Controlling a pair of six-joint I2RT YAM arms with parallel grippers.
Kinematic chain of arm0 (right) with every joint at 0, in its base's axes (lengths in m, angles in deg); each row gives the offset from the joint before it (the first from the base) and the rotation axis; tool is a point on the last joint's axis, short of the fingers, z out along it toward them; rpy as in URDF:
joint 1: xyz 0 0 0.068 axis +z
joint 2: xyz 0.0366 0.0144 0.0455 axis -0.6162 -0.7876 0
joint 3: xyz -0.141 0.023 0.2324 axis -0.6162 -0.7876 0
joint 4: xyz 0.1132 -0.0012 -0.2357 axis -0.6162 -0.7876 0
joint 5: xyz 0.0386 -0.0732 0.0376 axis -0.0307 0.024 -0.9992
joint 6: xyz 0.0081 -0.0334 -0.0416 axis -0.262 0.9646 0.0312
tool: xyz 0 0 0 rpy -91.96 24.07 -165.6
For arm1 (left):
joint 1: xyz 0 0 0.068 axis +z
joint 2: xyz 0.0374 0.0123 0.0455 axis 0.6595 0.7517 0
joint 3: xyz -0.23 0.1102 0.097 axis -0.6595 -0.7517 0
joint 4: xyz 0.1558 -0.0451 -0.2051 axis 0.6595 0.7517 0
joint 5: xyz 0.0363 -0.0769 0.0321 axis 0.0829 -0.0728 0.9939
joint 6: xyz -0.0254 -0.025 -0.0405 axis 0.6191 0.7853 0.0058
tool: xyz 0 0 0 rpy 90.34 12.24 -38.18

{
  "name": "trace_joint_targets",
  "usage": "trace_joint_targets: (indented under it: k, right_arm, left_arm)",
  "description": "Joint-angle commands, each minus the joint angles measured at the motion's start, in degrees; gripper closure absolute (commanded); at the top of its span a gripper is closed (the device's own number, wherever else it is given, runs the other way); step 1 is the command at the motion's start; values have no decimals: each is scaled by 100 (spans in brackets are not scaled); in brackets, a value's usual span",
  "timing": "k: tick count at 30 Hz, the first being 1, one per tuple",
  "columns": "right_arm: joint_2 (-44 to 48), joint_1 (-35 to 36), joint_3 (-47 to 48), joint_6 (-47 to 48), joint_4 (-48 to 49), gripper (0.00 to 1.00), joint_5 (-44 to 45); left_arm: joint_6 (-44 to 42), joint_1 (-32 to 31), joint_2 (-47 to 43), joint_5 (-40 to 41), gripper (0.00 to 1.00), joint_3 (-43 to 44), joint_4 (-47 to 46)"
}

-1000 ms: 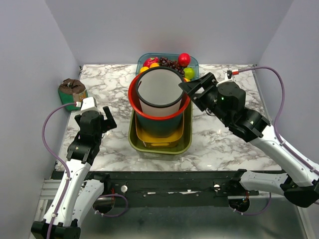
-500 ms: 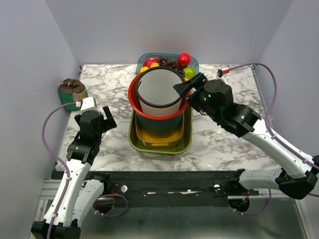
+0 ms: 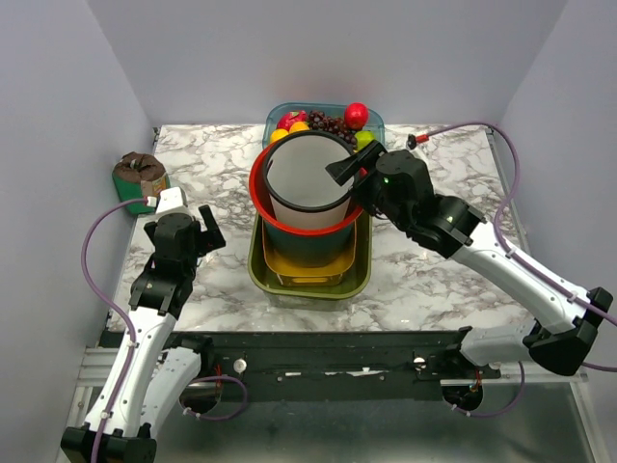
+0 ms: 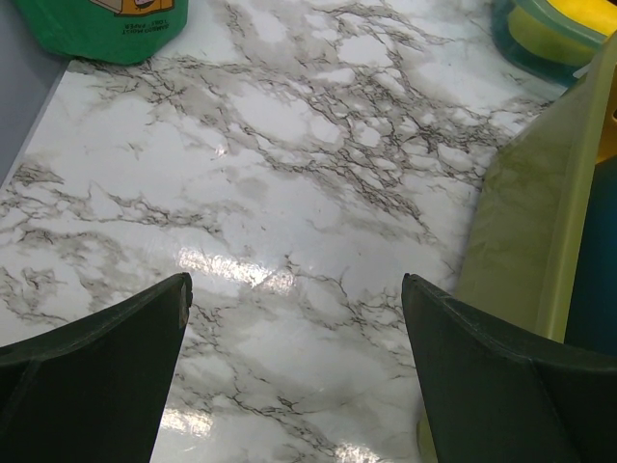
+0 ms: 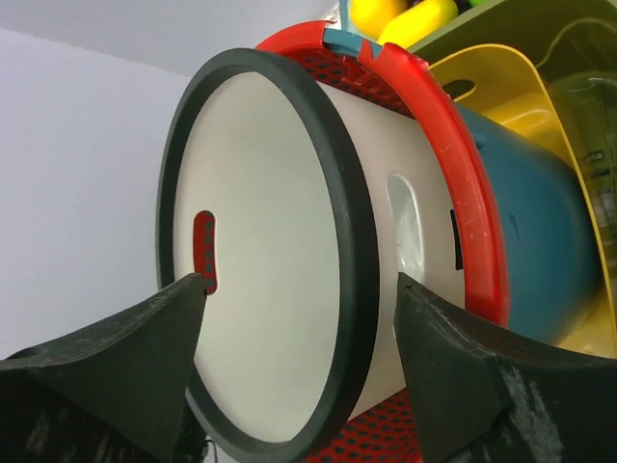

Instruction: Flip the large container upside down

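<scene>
Where the large container (image 3: 307,183) stands: upright and mouth up at mid-table (image 3: 434,275), nested in a red mesh basket (image 3: 257,185), which sits in a teal bucket (image 3: 310,246), a yellow tub (image 3: 274,262) and an olive tray (image 3: 258,278).
Right gripper (image 3: 349,170): spread wide and grasping nothing, with one finger inside the black rim and one outside, astride the right-hand wall.
Step in hand: by my reading, a rim grasp. Reach deeper so the pads bear below the rim, then close squarely so the container cannot slip when rolled over.
Risk: the basket hugs the wall and may lift with it. Whether the outer finger clears the basket, I cannot tell.
Left gripper (image 4: 294,289): released and holding nothing, high over marble beside the tray.
Edges: a fruit box (image 3: 374,120) lies just behind the stack, so tipping backward is cramped.
Open room: marble shows right of the tray, which is the likelier side to lift and turn.
</scene>
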Motion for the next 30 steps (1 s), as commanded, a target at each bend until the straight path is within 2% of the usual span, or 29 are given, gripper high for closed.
trace_joint_targets:
  k: [1, 3, 6, 10, 12, 14, 17, 19, 21, 22, 24, 27, 30]
  right_arm:
    - [463, 65, -280, -273, 278, 9, 105]
    - [517, 100, -46, 348, 368, 9, 87]
    - [526, 258, 465, 598, -542, 7, 813]
    - [877, 337, 327, 134, -1240, 0, 1606]
    - [1140, 530, 142, -278, -1162, 0, 1906]
    - [1273, 531, -34, -351, -908, 0, 1679]
    - [1335, 539, 18, -2, -416, 0, 1144]
    - [1239, 539, 132, 203, -379, 0, 818]
    - [1282, 539, -138, -147, -327, 0, 694]
    - [1343, 548, -331, -201, 56, 0, 616]
    - [1606, 539, -953, -533, 680, 0, 475]
    - [1774, 548, -1387, -947, 1114, 6, 430]
    - [1573, 557, -1239, -922, 992, 7, 282]
  left_arm:
    - [-55, 24, 0, -97, 1, 62, -93]
    - [-64, 33, 8, -114, 1, 54, -102]
    - [-64, 33, 0, -106, 1, 62, -93]
    - [-64, 42, -27, -114, 1, 80, -76]
    - [-99, 42, -53, -211, 1, 211, 64]
    - [-56, 42, -158, -377, 1, 456, 414]
    - [-2, 42, -229, -597, 1, 1510, 645]
    - [-90, 50, -63, -1158, 1, 2441, 741]
    - [-21, 42, 533, -1711, 1, 3492, 1134]
    - [49, 42, 771, -2271, 1, 3795, 1242]
    - [269, 42, 1351, -2714, 1, 4531, 1453]
    - [506, 42, 1993, -3374, 1, 5323, 1619]
    - [831, 42, 2582, -4260, 1, 5608, 1612]
